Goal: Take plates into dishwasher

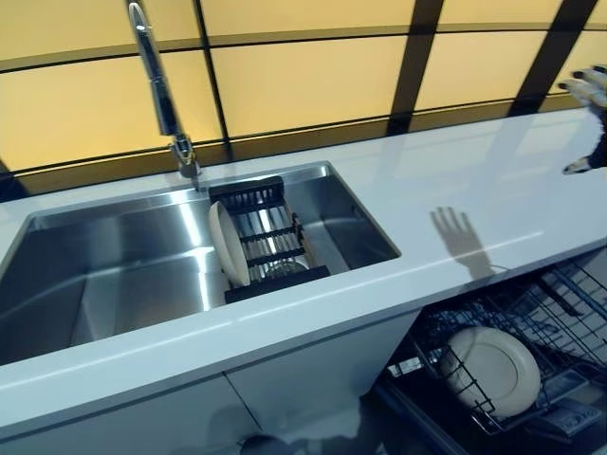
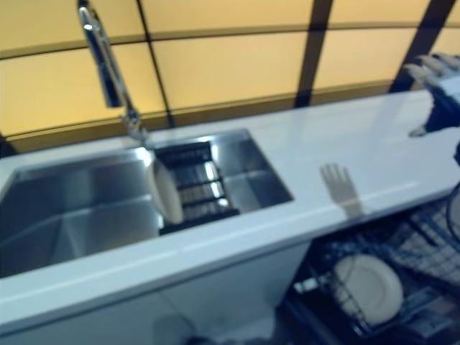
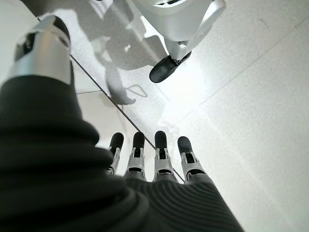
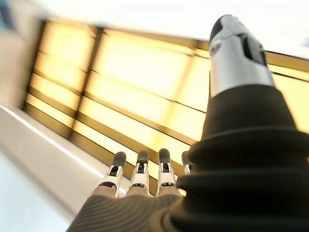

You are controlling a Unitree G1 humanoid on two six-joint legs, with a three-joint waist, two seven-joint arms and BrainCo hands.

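Note:
A cream plate stands on edge in the black drying rack inside the steel sink. Another cream plate leans in the wire rack of the open dishwasher under the counter at the lower right. My right hand is raised above the counter's far right end, fingers straight, holding nothing; its wrist view shows the same. My left hand shows only in its wrist view, hanging open over the floor.
A white counter runs from the sink to the right. A tall chrome tap stands behind the sink. Yellow wall panels with dark strips back the counter. White cabinet fronts are below.

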